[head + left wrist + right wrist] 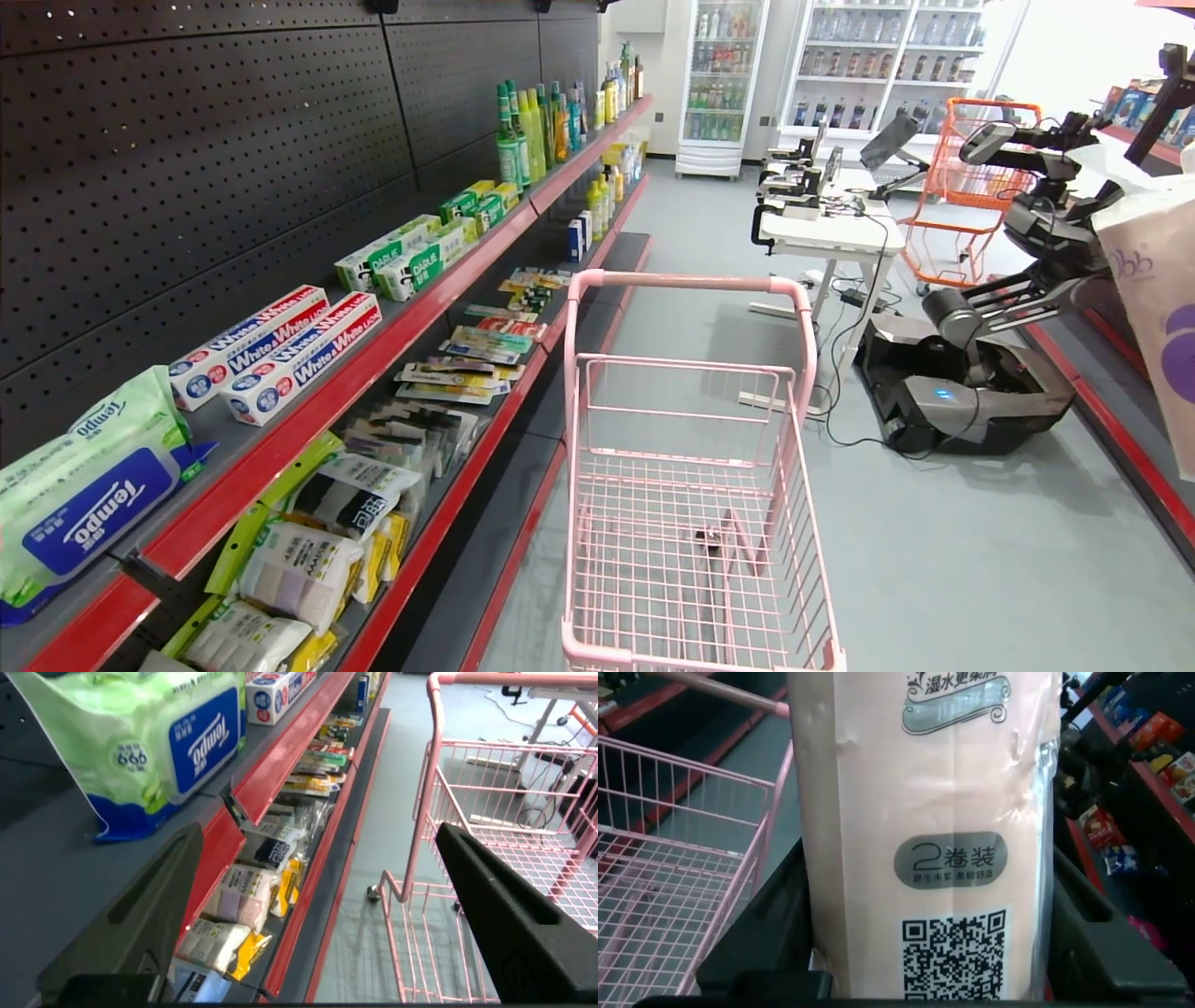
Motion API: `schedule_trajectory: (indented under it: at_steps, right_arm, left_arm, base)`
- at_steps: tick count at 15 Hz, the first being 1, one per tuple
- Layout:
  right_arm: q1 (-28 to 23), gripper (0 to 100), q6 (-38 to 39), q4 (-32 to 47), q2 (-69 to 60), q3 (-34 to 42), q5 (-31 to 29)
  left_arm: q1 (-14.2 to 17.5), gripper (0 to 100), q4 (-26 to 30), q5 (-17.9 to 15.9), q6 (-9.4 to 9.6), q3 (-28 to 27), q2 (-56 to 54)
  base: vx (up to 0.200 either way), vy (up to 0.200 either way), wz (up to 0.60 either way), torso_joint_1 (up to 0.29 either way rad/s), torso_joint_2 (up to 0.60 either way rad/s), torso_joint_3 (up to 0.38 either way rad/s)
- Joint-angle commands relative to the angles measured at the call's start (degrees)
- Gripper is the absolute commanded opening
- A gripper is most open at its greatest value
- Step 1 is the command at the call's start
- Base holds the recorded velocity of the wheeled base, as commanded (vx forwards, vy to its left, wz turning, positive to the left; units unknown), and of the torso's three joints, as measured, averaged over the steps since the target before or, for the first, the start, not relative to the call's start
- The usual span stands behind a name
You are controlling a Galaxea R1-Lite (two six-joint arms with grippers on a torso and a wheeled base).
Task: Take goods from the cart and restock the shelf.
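The pink cart (686,280) stands in the aisle beside the shelf (280,439), and its basket holds no goods. My right gripper (934,952) is shut on a pale peach pack of paper rolls (924,812), held upright to the right of the cart's rim (691,812). That pack (1153,308) shows at the right edge of the head view. My left gripper (318,924) is open with nothing in it, hanging between the shelf's red edge (271,765) and the cart (439,812). A green tissue pack (140,737) lies on the top shelf board close to it.
Toothpaste boxes (280,350) and bottles (523,131) line the top shelf, with packets (308,560) on the lower one. Another robot (971,373), a white desk (831,229) and an orange cart (971,177) stand farther down the aisle. A red shelf edge (1120,439) runs along the right.
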Motion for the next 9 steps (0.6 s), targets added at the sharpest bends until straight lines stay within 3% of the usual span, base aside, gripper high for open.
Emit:
schedule_trajectory:
  at_steps: [1,9]
  right_arm:
    - [0.0,0,0.0,-0.1,0.7,0.0,0.0]
    - [0.1,0,-0.7,-0.1,0.9,-0.2,0.1]
  left_arm:
    - [0.0,100,0.0,0.1,-0.12,0.0,0.1]
    - [0.0,100,0.0,0.1,-0.12,0.0,0.1]
  base:
    - [0.000,0.000,0.00,0.183,-0.38,-0.212]
    - [0.000,0.000,0.00,0.171,-0.35,-0.189]
